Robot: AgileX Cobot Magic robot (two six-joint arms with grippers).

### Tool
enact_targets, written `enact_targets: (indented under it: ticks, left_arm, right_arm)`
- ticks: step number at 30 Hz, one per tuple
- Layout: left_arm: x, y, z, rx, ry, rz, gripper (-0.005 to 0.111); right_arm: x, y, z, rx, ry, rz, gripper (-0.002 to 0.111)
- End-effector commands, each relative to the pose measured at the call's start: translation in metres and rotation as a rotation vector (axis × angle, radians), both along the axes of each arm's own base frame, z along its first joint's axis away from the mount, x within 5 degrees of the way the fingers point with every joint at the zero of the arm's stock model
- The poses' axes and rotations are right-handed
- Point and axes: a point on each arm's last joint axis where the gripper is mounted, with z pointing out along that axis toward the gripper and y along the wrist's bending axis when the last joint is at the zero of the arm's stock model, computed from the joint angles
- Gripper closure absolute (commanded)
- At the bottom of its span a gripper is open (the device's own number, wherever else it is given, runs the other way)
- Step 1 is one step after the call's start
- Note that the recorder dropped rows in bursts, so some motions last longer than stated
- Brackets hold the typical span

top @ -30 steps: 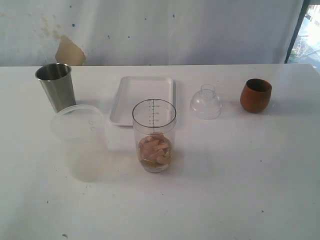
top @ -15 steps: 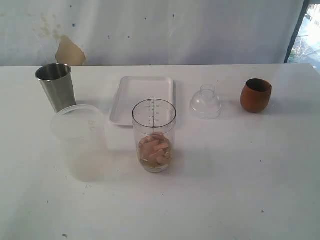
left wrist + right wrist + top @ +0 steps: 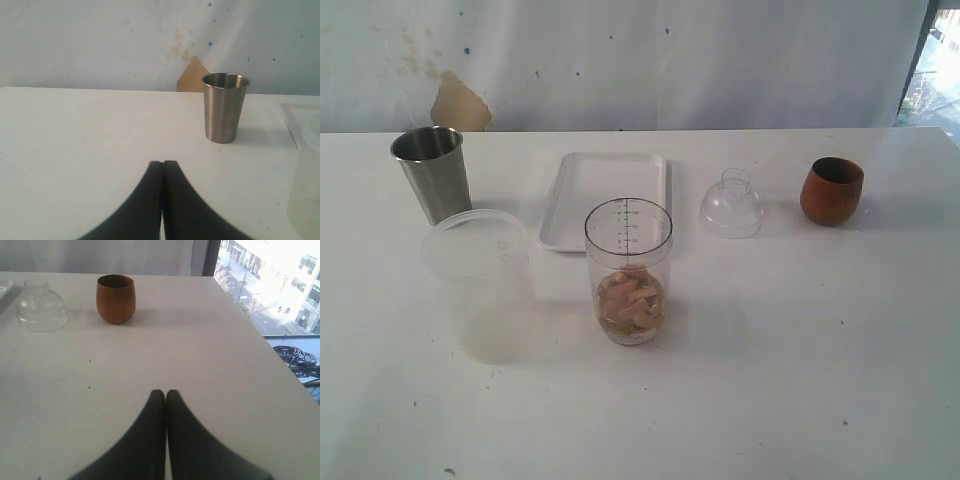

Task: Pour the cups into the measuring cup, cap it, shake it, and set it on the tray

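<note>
Left claw (image 3: 162, 162): its two dark fingers were pressed tip to tip, clenched on nothing. It sat well above the bare worktop (image 3: 800, 350) and pointed toward the steel tumbler (image 3: 432, 172), which stood well apart from it.
Right claw (image 3: 165, 391): it was likewise clenched and empty, level over the worktop and aimed toward the wooden cup (image 3: 831, 190), well apart from it.
Measuring cup (image 3: 628, 270): it stood upright and uncapped at the centre of the exterior frame, scale on its far wall, with pale pinkish pieces (image 3: 630, 300) in its lower part.
Cups: the tumbler stood upright at upper left of the exterior frame, the wooden cup upright at upper right.
Cap (image 3: 731, 204): it rested neck up on the worktop, between the tray and the wooden cup.
Tray (image 3: 605, 190): it lay flat at upper centre, just behind the measuring cup, with nothing on it.
Frosted tub (image 3: 480, 280): it was left of the measuring cup and near the tumbler, in front of it.
Exterior view only: the measuring cup and the whole tray.
Wrist views only: both claws showed there. The right one also showed the worktop's side edge, with a window and a coil of black cable (image 3: 295, 357) beyond it.
Edges and room: a wide stretch of bare worktop ran across the lower exterior frame, with clear gaps around the cap and the wooden cup. The far edge met the wall.
</note>
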Motion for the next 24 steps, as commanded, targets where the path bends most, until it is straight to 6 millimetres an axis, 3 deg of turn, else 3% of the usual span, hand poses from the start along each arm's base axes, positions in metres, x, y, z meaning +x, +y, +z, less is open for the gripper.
enact_targets:
  ticks: [1,7,19,20,24]
  left_arm:
    - [0.000,0.000,0.000,-0.013,-0.014,-0.002,0.107]
    - [0.000,0.000,0.000,-0.013,-0.014,-0.002,0.107]
    - [0.000,0.000,0.000,-0.013,-0.014,-0.002,0.107]
    - [0.000,0.000,0.000,-0.013,-0.014,-0.002,0.107]
    - [0.000,0.000,0.000,-0.013,-0.014,-0.002,0.107]
  right_arm:
    - [0.000,0.000,-0.002,-0.007,0.000,-0.004,0.108]
    - [0.000,-0.003,-0.001,-0.110,0.004,-0.005,0.108]
    - [0.000,-0.003,0.000,-0.127,-0.002,-0.006,0.108]
    - [0.001,-0.003,0.002,-0.149,-0.026,-0.004,0.108]
    - [0.001,-0.001,0.041,0.022,-0.479,-0.011,0.108]
